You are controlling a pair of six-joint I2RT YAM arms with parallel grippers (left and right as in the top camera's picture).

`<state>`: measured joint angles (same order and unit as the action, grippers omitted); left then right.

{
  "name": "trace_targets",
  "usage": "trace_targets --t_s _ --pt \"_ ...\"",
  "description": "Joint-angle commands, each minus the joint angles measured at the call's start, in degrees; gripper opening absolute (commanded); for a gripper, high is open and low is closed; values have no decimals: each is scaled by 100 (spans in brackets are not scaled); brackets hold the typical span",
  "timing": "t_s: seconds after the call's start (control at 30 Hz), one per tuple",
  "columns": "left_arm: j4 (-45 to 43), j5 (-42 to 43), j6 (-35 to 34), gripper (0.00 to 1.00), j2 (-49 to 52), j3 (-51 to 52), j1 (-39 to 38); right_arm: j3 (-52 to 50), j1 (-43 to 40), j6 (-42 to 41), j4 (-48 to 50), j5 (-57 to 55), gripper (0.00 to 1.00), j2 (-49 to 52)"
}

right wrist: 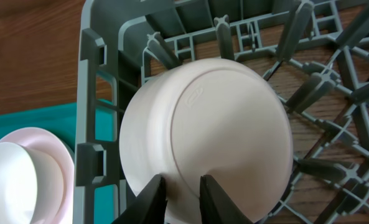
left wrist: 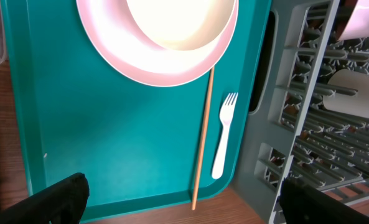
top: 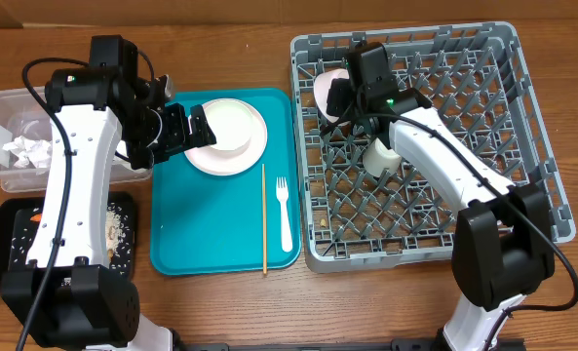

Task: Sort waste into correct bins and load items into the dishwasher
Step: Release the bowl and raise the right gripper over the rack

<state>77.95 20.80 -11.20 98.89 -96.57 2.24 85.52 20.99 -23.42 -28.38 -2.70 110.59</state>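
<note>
Jaws of the right gripper (right wrist: 183,202) press on the outside of the bowl (right wrist: 221,137) in the rack (right wrist: 88,93); the left gripper (left wrist: 184,193) hovers wide open over the tray (left wrist: 109,137).

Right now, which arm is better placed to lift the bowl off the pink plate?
Left. The left tool, open, hovers beside that bowl on the teal tray; the right tool is across in the rack, pressing on the outside of another bowl.

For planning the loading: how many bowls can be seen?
2. One bowl sits on the plate on the tray; the second bowl stands on edge in the rack corner, the right gripper against its outside. None seems hidden.
</note>
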Motion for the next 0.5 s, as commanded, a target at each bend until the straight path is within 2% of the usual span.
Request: trace_targets --t_s 0.0,0.17,0.33,0.37,0.43,0.47 --pt "-22 -24 90 100 -28 -96 -35 50 -28 101 -105 33 21 -83" --pt "-22 -24 90 100 -28 -96 -35 50 -50 452 -216 24 23 -667" --pt "-24 -24 90 100 -28 -96 -35 50 -48 527 -697 26 33 -1438" --pt "-22 -24 90 100 -28 -96 -35 50 -50 527 -844 26 37 -1585" --pt "-22 -22 90 100 -28 -96 -35 50 -48 525 -1220 26 58 -1923" --pt "-22 -24 90 100 -28 -96 -35 50 -48 525 -1392 28 62 -2063"
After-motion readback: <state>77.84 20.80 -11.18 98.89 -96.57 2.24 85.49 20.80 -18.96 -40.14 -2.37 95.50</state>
